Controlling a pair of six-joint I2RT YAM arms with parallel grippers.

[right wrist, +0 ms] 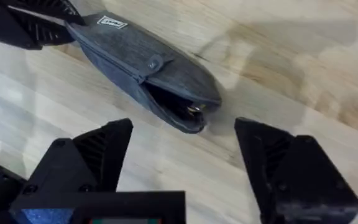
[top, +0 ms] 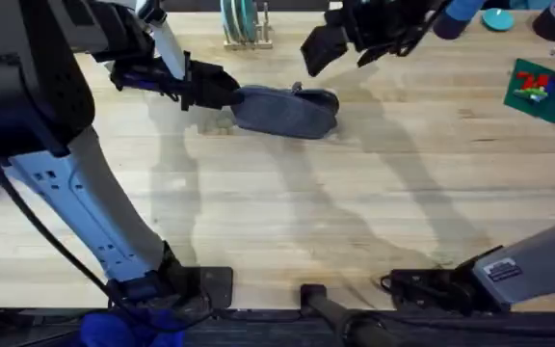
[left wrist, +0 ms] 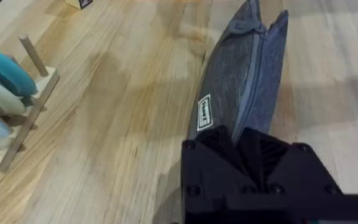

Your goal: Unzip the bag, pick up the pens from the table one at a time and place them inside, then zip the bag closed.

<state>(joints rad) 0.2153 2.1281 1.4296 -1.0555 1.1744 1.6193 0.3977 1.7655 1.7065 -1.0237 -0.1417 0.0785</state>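
Right gripper (right wrist: pixel 182 168) hovers with its two black fingers spread wide apart, holding nothing, and the bag (right wrist: pixel 143 59) lies on the worktop (right wrist: pixel 278 56) just beyond the gap between them. In the overhead view this gripper (top: pixel 340 43) sits near 1 o'clock of the bag (top: pixel 285 111), close above its right-hand end.

That end gapes open: the right wrist view shows a dark mouth with something small and shiny inside, though I cannot tell what it is. A small zipper pull (right wrist: pixel 152 64) sits about midway along the seam.

Bag's long axis runs roughly 9 to 3 o'clock in the overhead view. At the 9 o'clock end the left gripper (top: pixel 222 89) is clamped on the bag's tip, fingers (left wrist: pixel 222 146) pinched together over the fabric (left wrist: pixel 238 81), anchoring it.

So the right gripper is nearer the open end and the zipper; any pull along the seam would run toward or away from the left anchor.
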